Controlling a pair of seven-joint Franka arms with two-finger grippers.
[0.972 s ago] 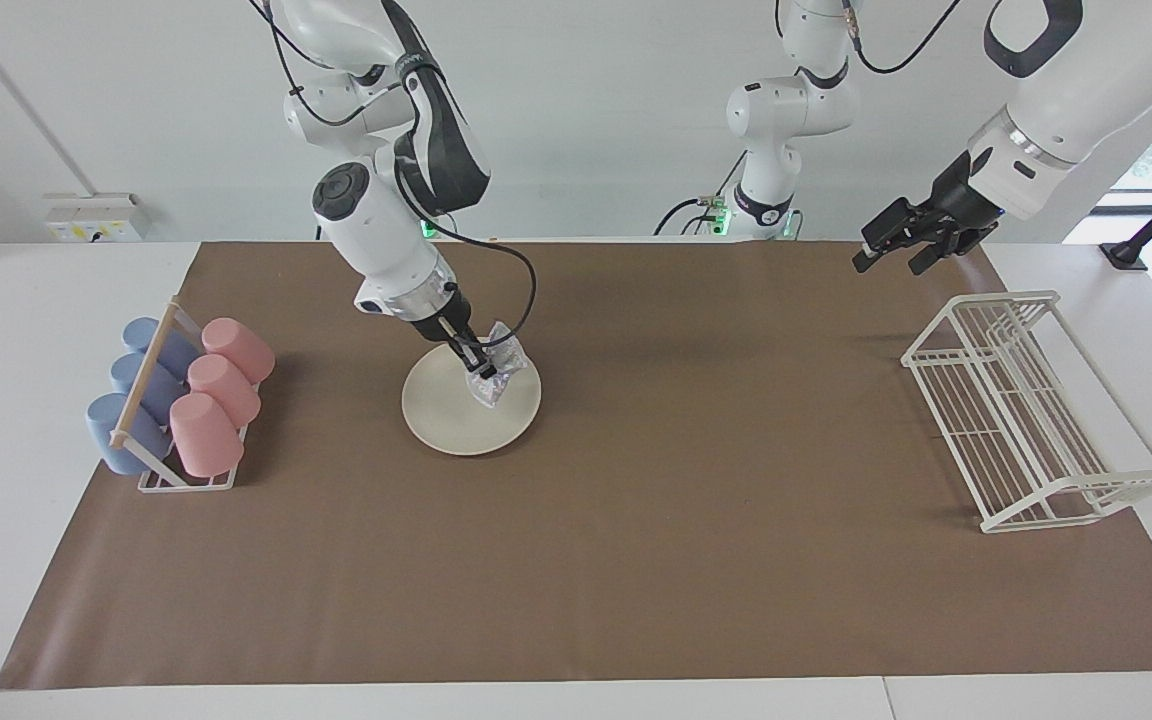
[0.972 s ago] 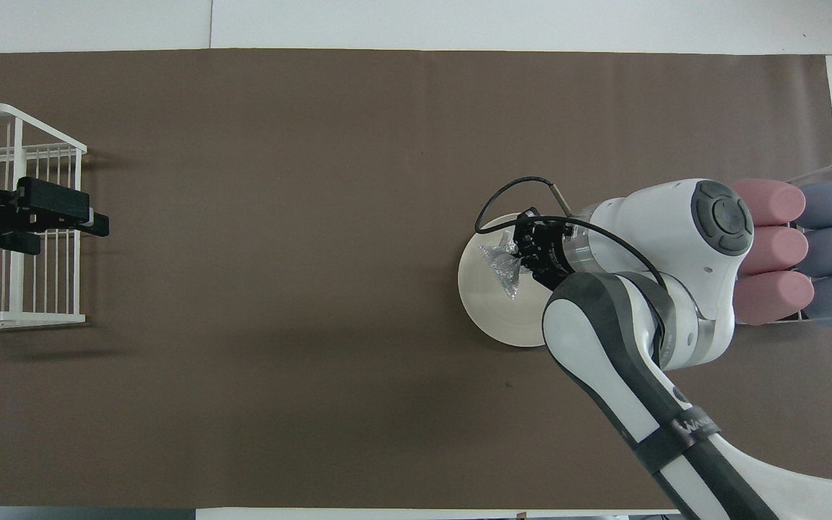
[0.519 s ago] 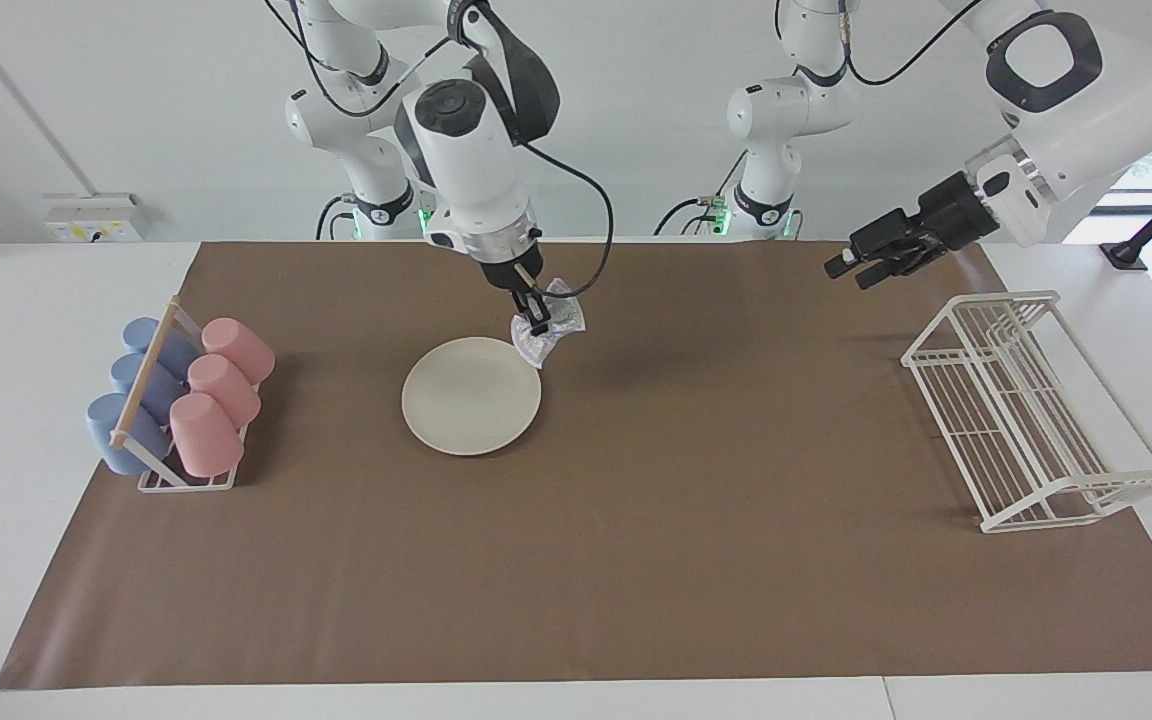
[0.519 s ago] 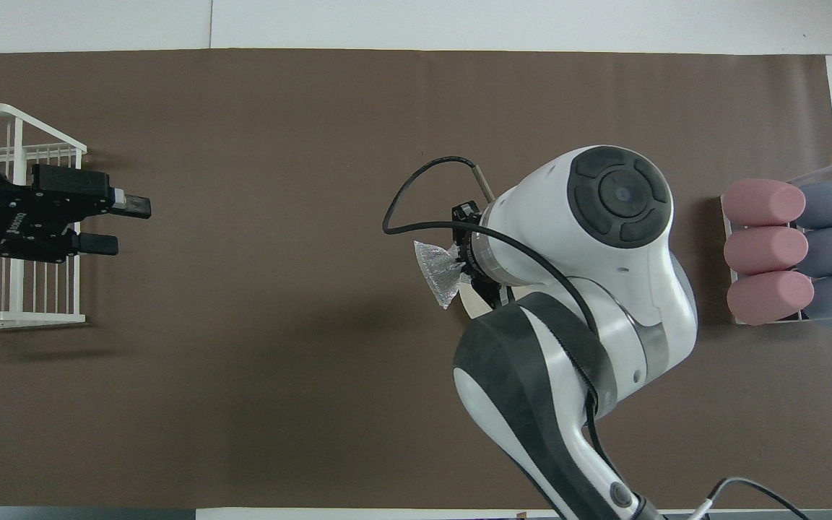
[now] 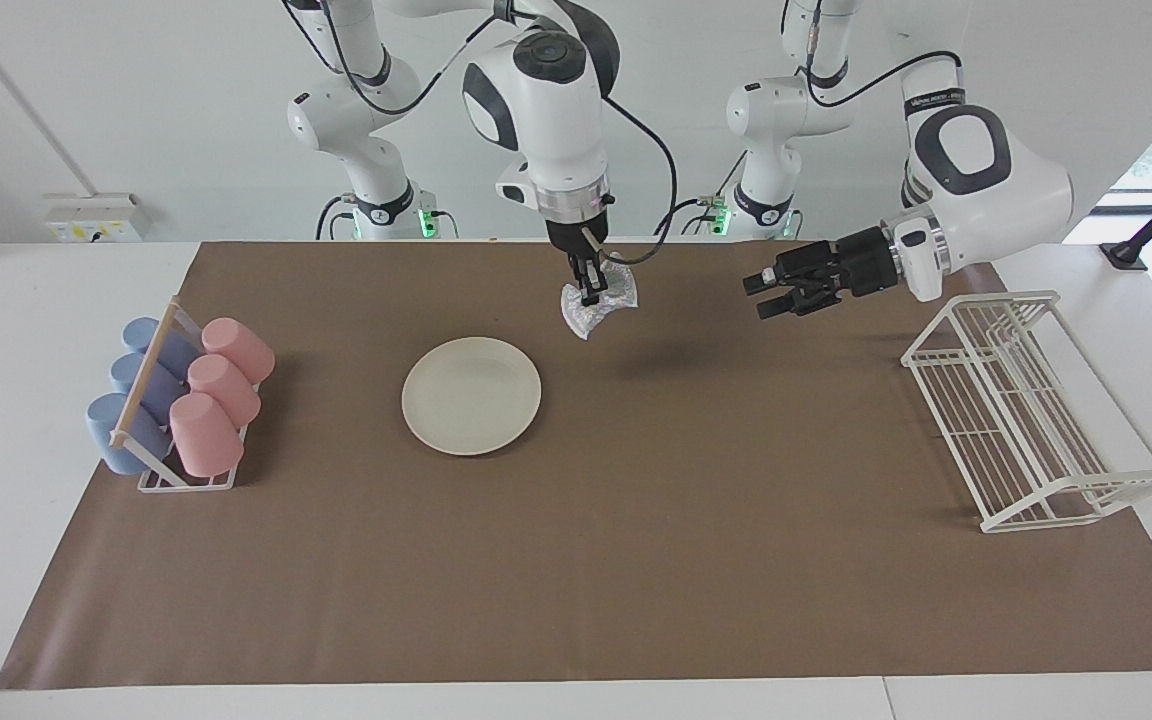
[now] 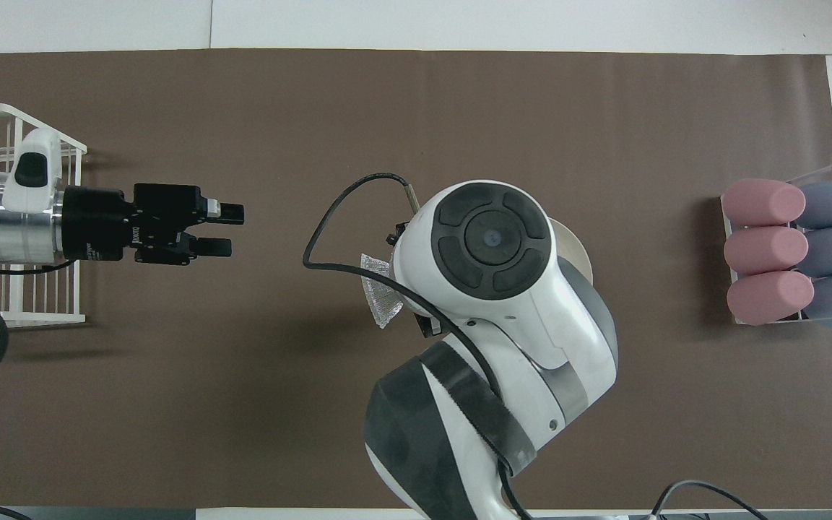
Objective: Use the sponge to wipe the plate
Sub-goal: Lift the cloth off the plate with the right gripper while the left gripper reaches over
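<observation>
The cream-white plate [image 5: 471, 396] lies flat on the brown mat with nothing on it. In the overhead view only a sliver of the plate [image 6: 579, 250] shows past the right arm. My right gripper [image 5: 590, 294] hangs in the air, pointing down, shut on the silvery mesh sponge [image 5: 597, 304]. The sponge [image 6: 380, 301] is up over bare mat, off the plate toward the left arm's end. My left gripper [image 5: 759, 298] is open and empty. It points sideways toward the sponge from a short distance, and the same gap shows before the left gripper [image 6: 231, 231] from overhead.
A rack of pink and blue cups [image 5: 181, 400] stands at the right arm's end of the mat [image 5: 636, 560]. A white wire rack [image 5: 1026, 410] stands at the left arm's end. The right arm's big wrist [image 6: 492, 245] covers the middle in the overhead view.
My right gripper lifted the sponge off the plate and carried it toward the left arm's end. My left gripper swung from over the wire rack toward the middle of the table.
</observation>
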